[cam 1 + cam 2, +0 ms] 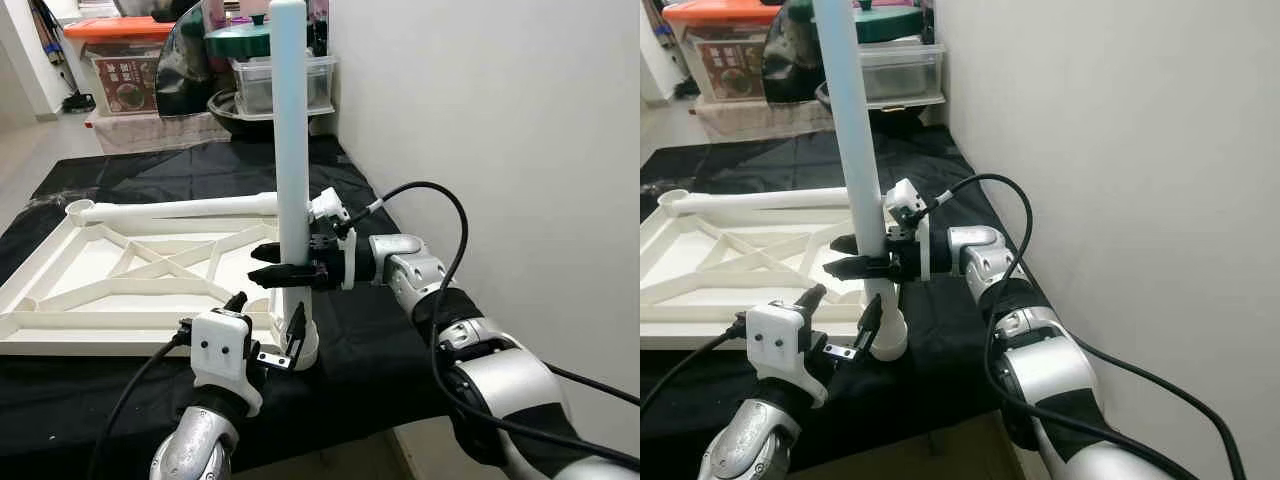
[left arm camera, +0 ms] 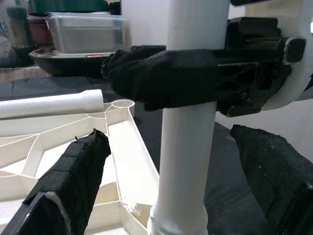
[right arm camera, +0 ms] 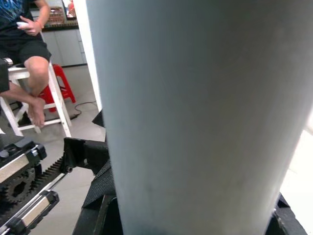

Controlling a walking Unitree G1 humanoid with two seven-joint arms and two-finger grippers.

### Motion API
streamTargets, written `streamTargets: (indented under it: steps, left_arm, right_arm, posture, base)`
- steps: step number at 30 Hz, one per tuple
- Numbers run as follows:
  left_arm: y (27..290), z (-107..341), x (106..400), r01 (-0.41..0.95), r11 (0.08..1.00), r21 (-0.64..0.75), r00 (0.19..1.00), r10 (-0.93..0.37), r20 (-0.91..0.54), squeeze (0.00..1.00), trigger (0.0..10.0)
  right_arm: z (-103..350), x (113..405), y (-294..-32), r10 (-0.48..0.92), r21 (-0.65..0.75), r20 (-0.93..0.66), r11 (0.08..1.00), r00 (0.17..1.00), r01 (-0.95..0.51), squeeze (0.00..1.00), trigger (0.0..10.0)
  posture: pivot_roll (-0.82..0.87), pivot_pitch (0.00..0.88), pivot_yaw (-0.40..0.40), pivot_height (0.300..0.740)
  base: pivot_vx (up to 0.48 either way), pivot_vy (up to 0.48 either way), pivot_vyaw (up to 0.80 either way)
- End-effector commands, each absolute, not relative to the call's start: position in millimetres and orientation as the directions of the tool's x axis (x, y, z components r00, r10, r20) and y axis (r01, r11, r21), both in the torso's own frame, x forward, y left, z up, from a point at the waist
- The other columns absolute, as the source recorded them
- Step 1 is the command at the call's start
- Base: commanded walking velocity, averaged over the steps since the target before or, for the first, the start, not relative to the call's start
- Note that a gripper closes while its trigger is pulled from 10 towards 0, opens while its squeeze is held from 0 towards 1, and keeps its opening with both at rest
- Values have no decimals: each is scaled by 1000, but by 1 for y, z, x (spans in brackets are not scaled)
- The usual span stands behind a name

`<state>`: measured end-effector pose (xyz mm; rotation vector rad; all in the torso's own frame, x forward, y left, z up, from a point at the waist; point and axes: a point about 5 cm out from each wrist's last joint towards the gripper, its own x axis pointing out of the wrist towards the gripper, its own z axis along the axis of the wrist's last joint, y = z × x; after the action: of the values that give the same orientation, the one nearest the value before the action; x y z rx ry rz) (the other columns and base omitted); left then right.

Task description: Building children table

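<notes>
Right claw (image 1: 268, 262) is clamped on the upright white leg (image 1: 291, 150) seated in the near corner socket of the upside-down tabletop (image 1: 120, 270) on the black-covered bench (image 1: 380, 340); left claw (image 1: 268, 340) sits spread open at the leg's base, gripping nothing. Risk: if the right claw pushes sideways, the leg could tilt, cross-thread or pop out, or the tabletop could slide. Spare leg (image 1: 170, 208) lies across the far edge; box label (image 1: 127, 80) is unreadable.

Pretty clearly someone's home, not a lab. Behind the black-draped surface (image 1: 120, 180) there's household clutter: an orange-lidded storage bin (image 1: 120, 60), a clear plastic tub (image 1: 285, 80) with a green pot lid (image 1: 240, 40) on top. The right wrist view catches a barefoot person (image 3: 29, 54) sitting on a white stool (image 3: 54, 103), red stool (image 3: 63, 88) behind, tiled floor (image 3: 73, 127).
</notes>
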<state>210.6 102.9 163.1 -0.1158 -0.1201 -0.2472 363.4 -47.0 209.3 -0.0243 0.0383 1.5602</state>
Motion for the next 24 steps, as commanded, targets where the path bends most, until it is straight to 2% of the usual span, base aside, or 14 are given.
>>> streamTargets:
  steps: [1,3,4,5,8,9,10,11,12,14,16,18,20,24]
  left_arm:
    - [103,161,211,246,964,-98,964,-233,126,0,10000]
    - [104,160,211,247,964,-96,964,-235,125,0,10000]
    - [104,160,210,248,964,-95,964,-236,124,0,10000]
    - [104,160,210,248,964,-95,964,-236,124,0,10000]
    - [105,160,211,243,966,-93,965,-231,125,0,10000]
    - [105,160,211,243,966,-93,965,-231,125,0,10000]
    - [105,160,211,242,966,-92,965,-230,126,0,10000]
    - [105,160,211,242,966,-92,965,-230,126,0,10000]
    - [106,160,211,240,967,-92,966,-227,126,0,10000]
    - [106,160,211,240,967,-92,966,-227,126,0,10000]
    - [105,160,211,239,967,-91,966,-227,126,0,10000]
    - [105,160,211,239,967,-91,966,-227,126,0,10000]
    - [105,160,212,239,967,-90,966,-226,127,0,10000]
    - [105,161,212,237,967,-90,966,-224,128,0,10000]
  right_arm:
    - [198,363,-43,997,47,-31,68,67,-997,0,0]
    - [197,367,-41,987,47,-10,159,158,-986,0,0]
    - [196,371,-40,968,58,3,252,252,-966,0,0]
    - [196,371,-40,968,58,3,252,252,-966,0,0]
    - [194,388,-44,798,84,12,600,603,-796,0,0]
    - [194,388,-44,798,84,12,600,603,-796,0,0]
    - [192,395,-50,676,95,-2,733,737,-673,0,0]
    - [192,395,-50,676,95,-2,733,737,-673,0,0]
    - [186,401,-63,475,126,-34,875,879,-468,0,0]
    - [186,401,-63,475,126,-34,875,879,-468,0,0]
    - [173,402,-87,99,148,-91,985,991,-84,0,0]
    - [173,402,-87,99,148,-91,985,991,-84,0,0]
    - [162,395,-90,-96,183,-153,975,984,123,0,0]
    - [160,392,-87,-124,191,-171,969,977,156,0,0]
  posture:
    - [-30,0,-8,740]
    - [-30,0,-8,740]
    - [-26,0,-4,740]
    - [-26,0,-4,740]
    - [-29,0,-3,740]
    - [-29,0,-3,740]
    - [-30,0,-2,740]
    - [-30,0,-2,740]
    - [-34,0,5,740]
    - [-34,0,5,740]
    - [-33,0,3,740]
    - [-33,0,3,740]
    - [-34,0,6,740]
    - [-28,0,1,740]
  base:
    - [0,0,0]
    - [0,0,0]
    - [0,0,0]
    - [0,0,0]
    - [0,0,0]
    - [0,0,0]
    - [0,0,0]
    - [0,0,0]
    - [0,0,0]
    - [0,0,0]
    - [0,0,0]
    - [0,0,0]
    - [0,0,0]
    - [0,0,0]
